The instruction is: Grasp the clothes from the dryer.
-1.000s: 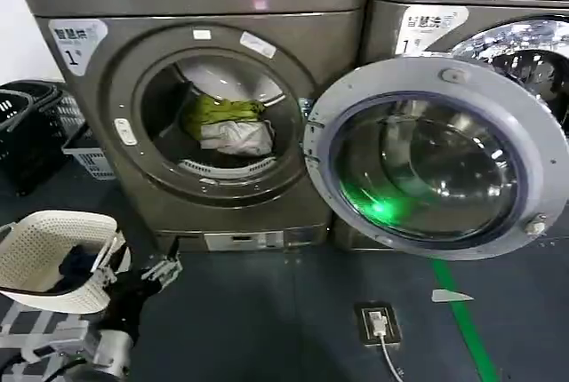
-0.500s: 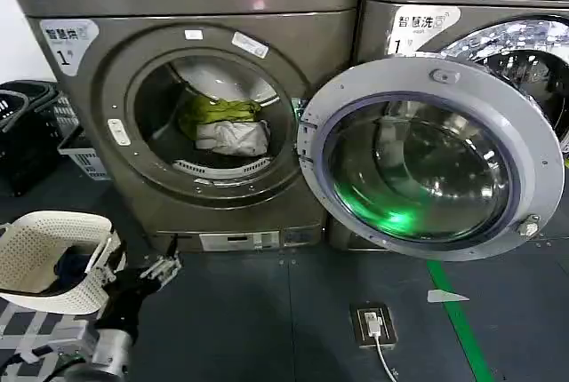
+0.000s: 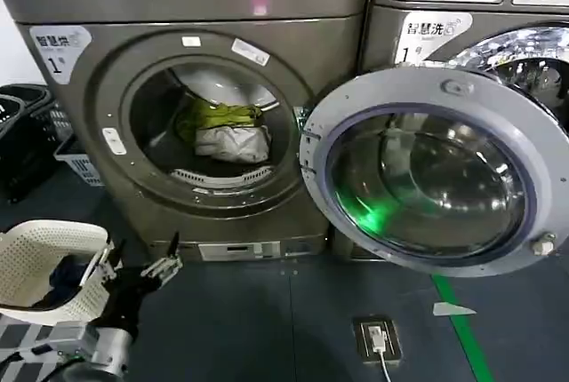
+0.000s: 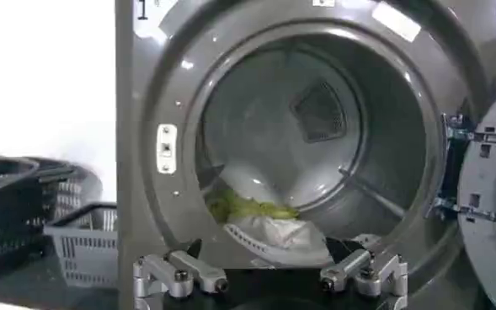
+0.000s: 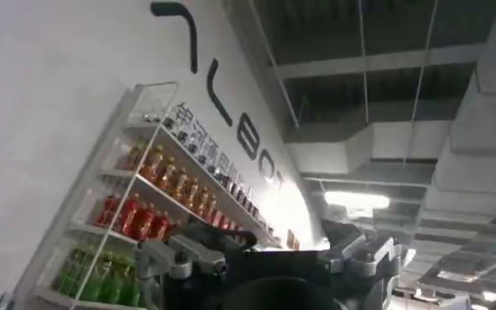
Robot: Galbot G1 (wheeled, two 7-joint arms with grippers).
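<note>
The dryer (image 3: 204, 53), dark bronze-grey with a "1" label, stands with its round door (image 3: 436, 169) swung open to the right. Inside the drum lie the clothes (image 3: 227, 129): a yellow-green garment behind a pale grey-white one. The left wrist view also looks into the drum at the clothes (image 4: 269, 223). My left gripper (image 3: 162, 266) hangs low in front of the dryer's base, well short of the opening. Its fingers are spread, and the left gripper (image 4: 271, 283) holds nothing. My right gripper (image 5: 273, 261) is open and empty, pointing up at a wall and ceiling.
A white perforated basket (image 3: 40, 253) sits at my lower left beside the left arm. Black baskets (image 3: 22, 138) and a grey crate (image 3: 80, 167) stand left of the dryer. A second machine (image 3: 480, 9) is on the right. A floor socket (image 3: 375, 338) and green tape (image 3: 462, 329) mark the floor.
The head view has shifted a little, so the dryer and its open door sit slightly lower and larger. The left gripper stays low in front of the dryer, still open.
</note>
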